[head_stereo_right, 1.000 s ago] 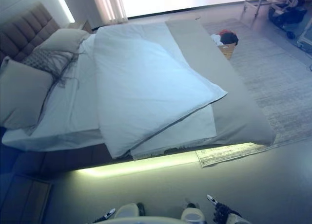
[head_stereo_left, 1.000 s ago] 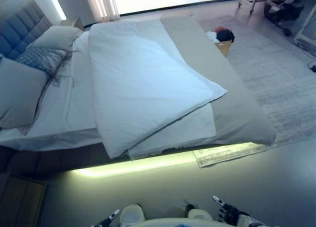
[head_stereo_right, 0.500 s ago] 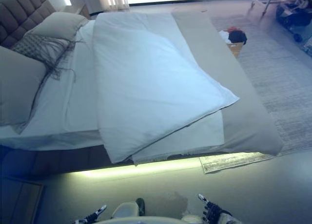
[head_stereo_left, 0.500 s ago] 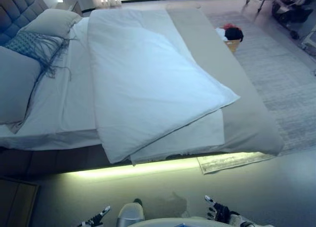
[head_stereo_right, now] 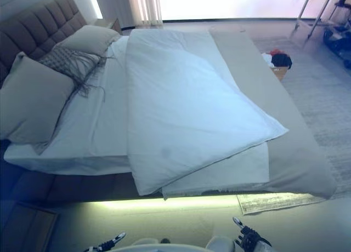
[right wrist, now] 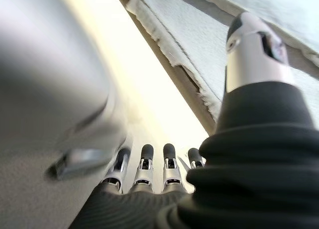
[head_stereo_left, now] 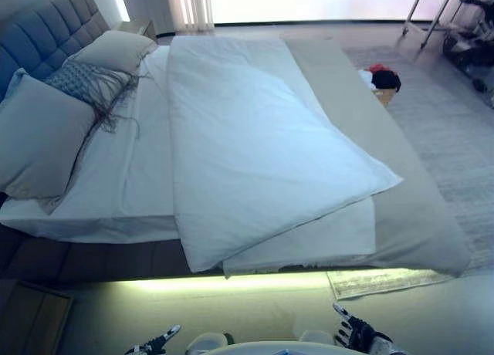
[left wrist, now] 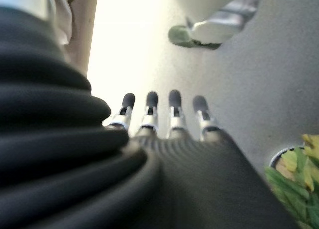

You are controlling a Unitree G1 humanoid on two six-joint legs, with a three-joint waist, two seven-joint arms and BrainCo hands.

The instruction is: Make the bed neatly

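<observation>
The bed (head_stereo_left: 432, 239) stands ahead with a tufted headboard (head_stereo_left: 46, 31) at the far left. A white duvet (head_stereo_left: 262, 147) lies folded over on itself, its near corner hanging over the bed's side. White sheet (head_stereo_left: 139, 170) shows beside it. Grey pillows (head_stereo_left: 42, 135) and a fringed cushion (head_stereo_left: 85, 81) lie at the head. My left hand (head_stereo_left: 154, 343) and right hand (head_stereo_left: 355, 333) hang well above the floor, well short of the bed, both open and empty; their straight fingers show in the left wrist view (left wrist: 149, 112) and the right wrist view (right wrist: 144, 169).
A strip of light glows under the bed's near side (head_stereo_left: 247, 282). A grey rug (head_stereo_left: 455, 131) lies past the bed's foot, with a basket of clothes (head_stereo_left: 382, 81) on it. A wooden nightstand (head_stereo_left: 31, 320) stands at the near left. Metal frame legs (head_stereo_left: 432, 15) stand at the far right.
The whole picture has shifted, so the camera has moved; the bed now sits further right and lower in view. Both hands stay open.
</observation>
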